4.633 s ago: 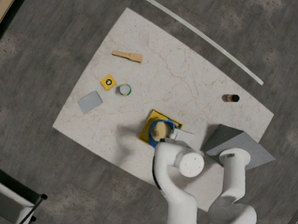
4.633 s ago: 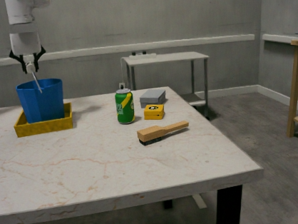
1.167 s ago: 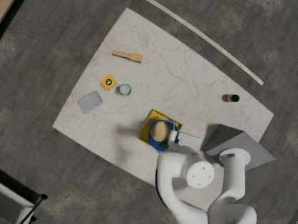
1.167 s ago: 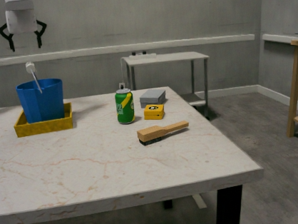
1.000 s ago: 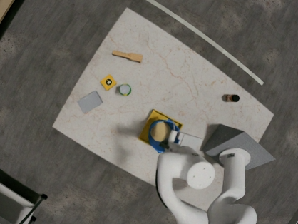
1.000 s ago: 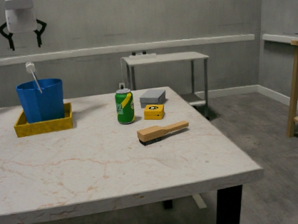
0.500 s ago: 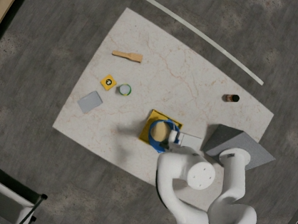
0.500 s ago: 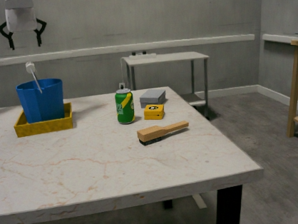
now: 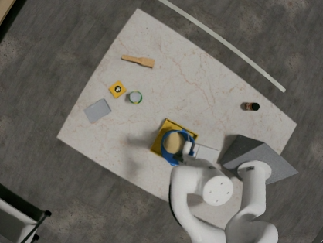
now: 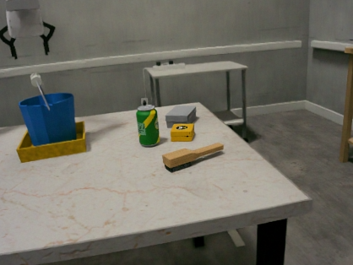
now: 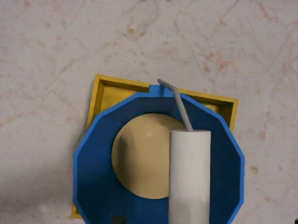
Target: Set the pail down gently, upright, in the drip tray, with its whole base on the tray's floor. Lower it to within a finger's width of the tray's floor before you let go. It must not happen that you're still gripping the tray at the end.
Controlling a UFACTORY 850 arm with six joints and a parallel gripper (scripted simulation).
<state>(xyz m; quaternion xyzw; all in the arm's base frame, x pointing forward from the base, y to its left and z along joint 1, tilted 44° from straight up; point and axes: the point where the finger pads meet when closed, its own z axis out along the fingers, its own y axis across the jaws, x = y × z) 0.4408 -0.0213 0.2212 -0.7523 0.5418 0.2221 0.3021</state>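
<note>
The blue pail [image 9: 167, 155] [image 10: 48, 120] [image 11: 95, 165] stands upright inside the yellow drip tray [image 9: 158, 141] [image 10: 51, 149] [image 11: 107, 87] near the table's edge by the robot base. Its wire handle with a white grip [image 10: 35, 78] [image 11: 189, 175] sticks up above the rim. My gripper [image 10: 29, 53] is open and empty, hanging well above the pail and clear of both pail and tray. In the overhead view the arm covers the gripper. The wrist view looks straight down into the pail, and the dark tips of its fingers just show at the bottom edge.
A green can [image 9: 135, 97] [image 10: 148, 127], a yellow box [image 9: 117, 89] [image 10: 182, 132], a grey box [image 9: 97, 110] [image 10: 181, 115] and a wooden brush [image 9: 138, 60] [image 10: 192, 154] lie further out on the table. A brown bottle [image 9: 250, 106] lies near the far edge.
</note>
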